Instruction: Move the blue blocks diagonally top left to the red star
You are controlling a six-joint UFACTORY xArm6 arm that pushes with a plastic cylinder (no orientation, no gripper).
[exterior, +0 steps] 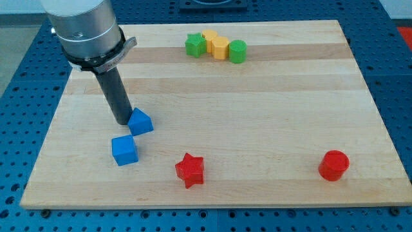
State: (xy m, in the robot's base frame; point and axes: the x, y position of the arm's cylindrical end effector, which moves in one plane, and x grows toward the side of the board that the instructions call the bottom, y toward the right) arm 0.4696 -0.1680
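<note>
Just at the view's right of my tip [123, 121] sits the blue triangular block [141, 122], touching; the blue cube [124, 150] lies below; no gripper exists.

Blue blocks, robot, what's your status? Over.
My tip touching blue triangular block, its left side. Blue cube just below. Red star lower right. Nothing between.

Wooden board [270, 109] with eight blocks.
Blue cube [124, 149], blue wedge [140, 121], red star [190, 169], red cylinder [333, 165] near the bottom; green star [195, 45], two yellow blocks [215, 44] and green cylinder [237, 51] clustered at the top.
</note>
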